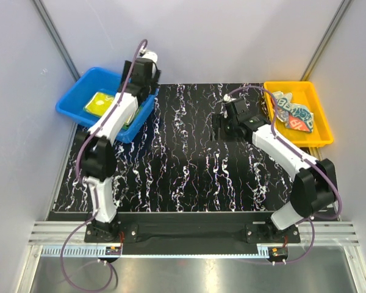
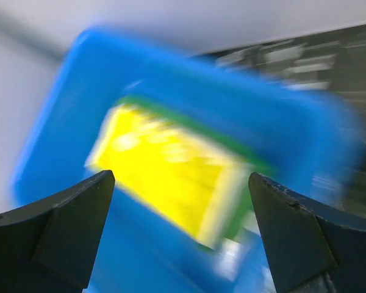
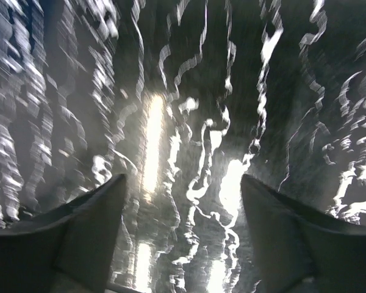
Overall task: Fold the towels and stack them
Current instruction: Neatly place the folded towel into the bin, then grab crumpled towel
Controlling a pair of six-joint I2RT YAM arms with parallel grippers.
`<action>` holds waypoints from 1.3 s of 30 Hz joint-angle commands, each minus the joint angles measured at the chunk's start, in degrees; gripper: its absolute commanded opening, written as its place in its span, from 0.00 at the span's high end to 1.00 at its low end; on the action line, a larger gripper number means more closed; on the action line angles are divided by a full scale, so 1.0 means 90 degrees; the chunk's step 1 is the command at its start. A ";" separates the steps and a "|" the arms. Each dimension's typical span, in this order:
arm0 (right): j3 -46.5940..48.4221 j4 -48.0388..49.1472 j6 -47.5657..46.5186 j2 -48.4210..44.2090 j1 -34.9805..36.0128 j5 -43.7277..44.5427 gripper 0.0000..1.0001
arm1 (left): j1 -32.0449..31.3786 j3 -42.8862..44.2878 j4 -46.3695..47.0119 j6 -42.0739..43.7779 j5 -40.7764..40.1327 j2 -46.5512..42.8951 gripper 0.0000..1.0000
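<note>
L gripper [image 2: 180, 183] hangs over the blue bin [image 2: 280, 134] at the far L corner of the table [image 1: 183, 165]. Its fingers [image 2: 67, 226] are spread wide w/ nothing between them. Wrist view is badly smeared, but the yellow towel [image 2: 165, 165] sits straight ahead of the tips, filling the gap between the 2 fingers from that angle. It lies flat in the bin. Can't tell if the tips touch it; looks like they're above it. A strip of the green towel [image 2: 229, 145] pokes out along the yellow one's far edge and round its R end, so green is underneath and yellow on top. Print on the yellow isn't readable thru the blur. R gripper [image 3: 183, 183] is out over the middle-R of the table w/ its fingers [image 3: 79, 232] also apart and empty. Only black marbled tabletop shows between and beyond its tips, also blurred. The striped towel [image 1: 293, 113] w/ big lettering is nowhere near those fingers. It lies bunched, not folded flat, in the yellow bin [image 1: 323, 125] at the far R corner, well apart from the R gripper and on the opposite side of the table from the L fingers.
</note>
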 commanded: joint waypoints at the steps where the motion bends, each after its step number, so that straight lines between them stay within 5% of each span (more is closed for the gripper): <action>1: 0.0747 -0.0320 0.0312 -0.0544 -0.0221 0.0523 0.15 | -0.0404 -0.0698 0.0093 -0.1076 0.1671 -0.1390 0.01; 3: 0.1079 -0.0574 0.0332 -0.0603 -0.0378 0.0884 0.01 | -0.0503 -0.0749 -0.0247 -0.1701 0.2452 -0.1733 0.01; 6: 0.1460 -0.0858 0.0361 -0.0593 -0.0885 0.1557 0.00 | -0.0522 -0.1041 -0.0776 -0.2337 0.3741 -0.2337 0.01; 9: 0.1637 -0.0809 0.0244 -0.0583 -0.1442 0.1821 0.00 | -0.0571 -0.2503 0.0138 -0.3020 0.5515 -0.3457 0.01; 13: 0.1784 -0.0595 0.0118 -0.0418 -0.2086 0.2369 0.00 | -0.1214 -0.3814 0.0680 -0.3344 0.5424 -0.4184 0.01; 22: 0.2564 -0.0263 0.0332 0.1202 -0.4068 0.1452 0.13 | -0.1548 -0.4928 0.0572 -0.3598 0.6128 -0.4858 0.01; 31: 0.3726 0.0010 0.0185 0.3526 -0.4411 0.1510 0.32 | -0.1567 -0.4958 0.0327 -0.3305 0.6059 -0.4780 0.01; 39: 0.4068 0.0587 0.0059 0.4289 -0.4636 0.1061 0.39 | -0.1577 -0.4861 0.0249 -0.3246 0.6039 -0.4663 0.01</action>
